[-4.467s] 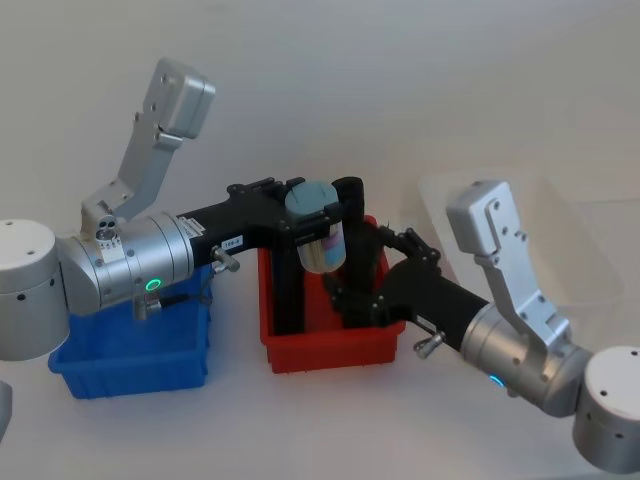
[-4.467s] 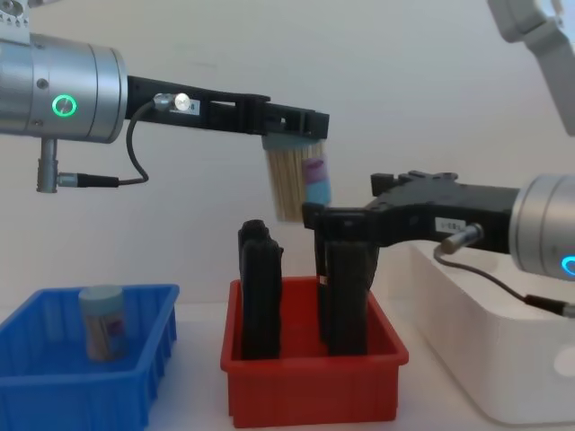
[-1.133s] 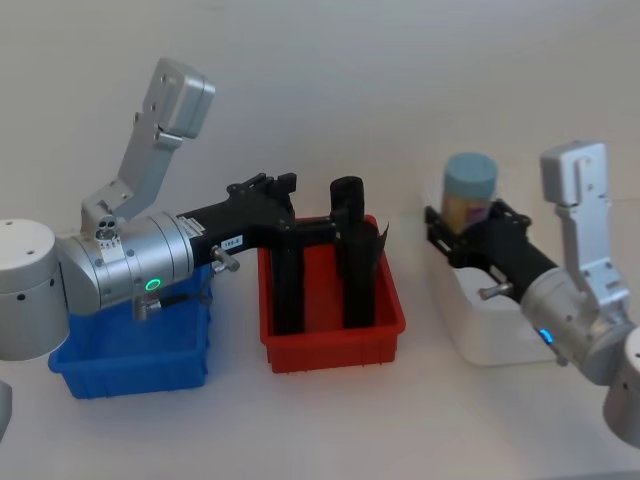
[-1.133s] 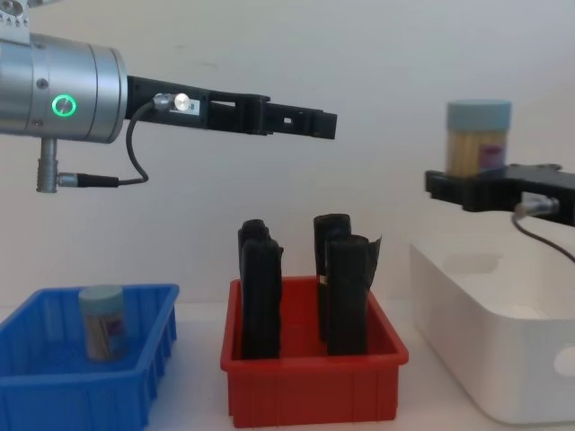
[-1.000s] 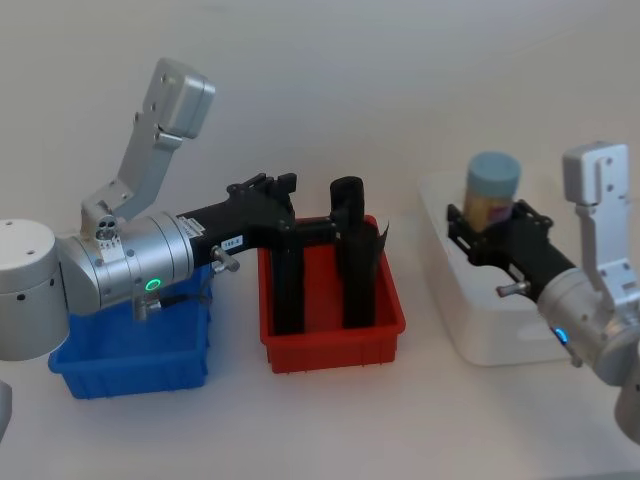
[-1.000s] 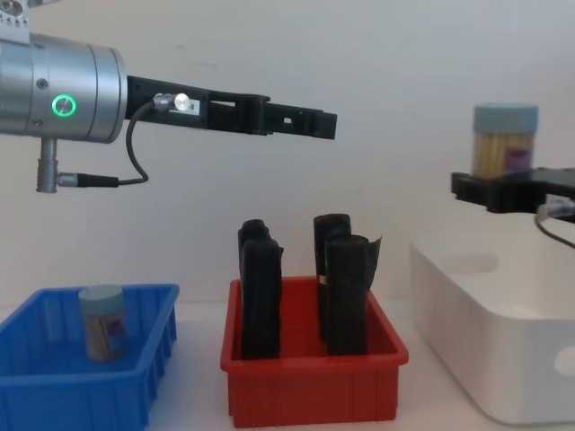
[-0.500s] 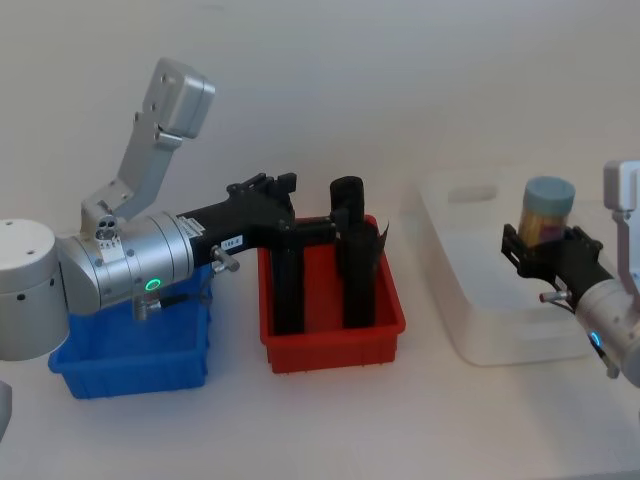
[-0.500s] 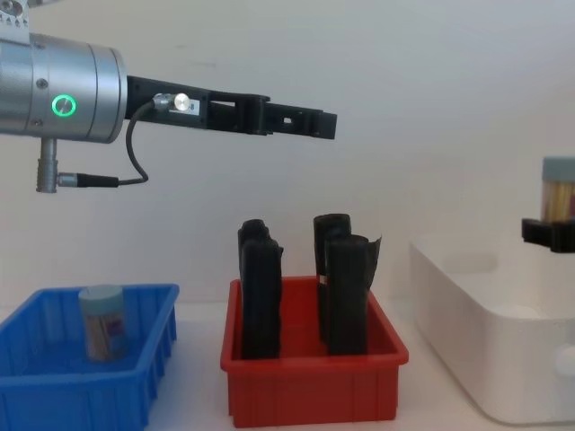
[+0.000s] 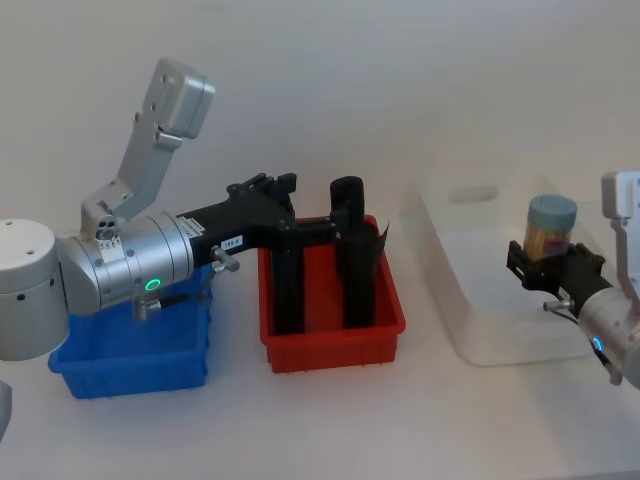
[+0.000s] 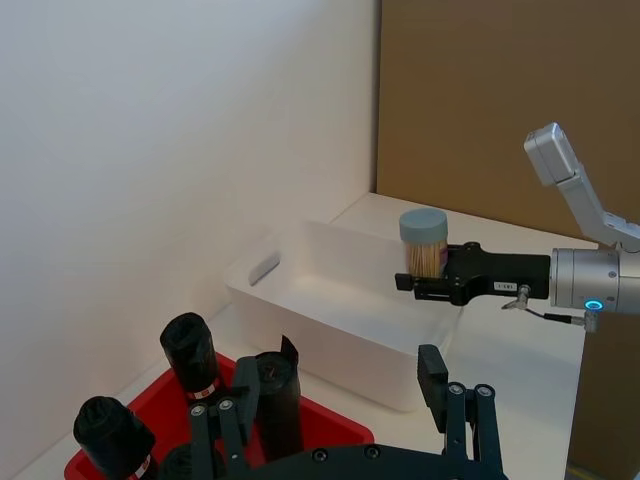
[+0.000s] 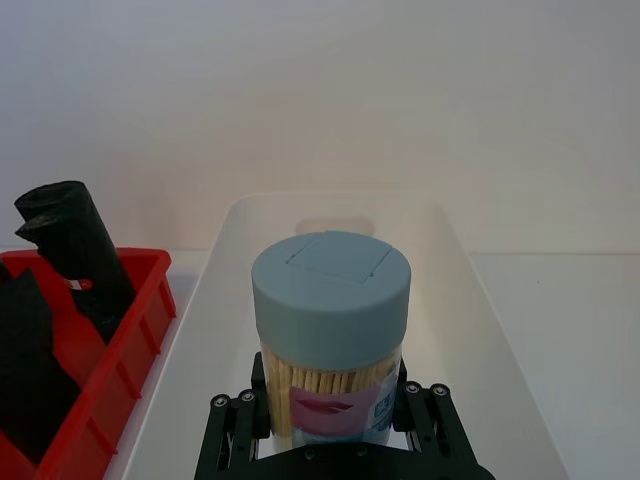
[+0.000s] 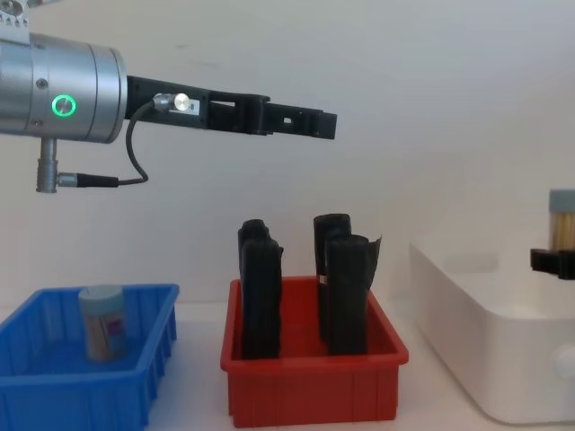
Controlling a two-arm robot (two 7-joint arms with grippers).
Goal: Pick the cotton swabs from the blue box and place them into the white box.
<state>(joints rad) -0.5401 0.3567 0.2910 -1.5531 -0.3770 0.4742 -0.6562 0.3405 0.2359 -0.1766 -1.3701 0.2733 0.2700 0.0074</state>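
My right gripper (image 9: 553,264) is opening around a tub of cotton swabs (image 9: 552,226), clear with tan sticks, a pale blue lid and a pink label (image 11: 330,410). The tub is upright, low over the right part of the white box (image 9: 478,332), about at rim height (image 12: 562,219). My left gripper (image 12: 310,124) hangs open with nothing in it, high above the red bin. A second tub of cotton swabs (image 12: 101,321) stands in the blue box (image 12: 54,395), whose inside is covered by my left arm in the head view.
A red bin (image 9: 330,350) holding tall black rolls (image 12: 346,292) stands between the blue box (image 9: 130,372) and the white box (image 12: 476,350). My left arm stretches across above the blue box and the red bin's back edge.
My right gripper has carried the tub to the right and down, over the white box. The left arm has not moved.
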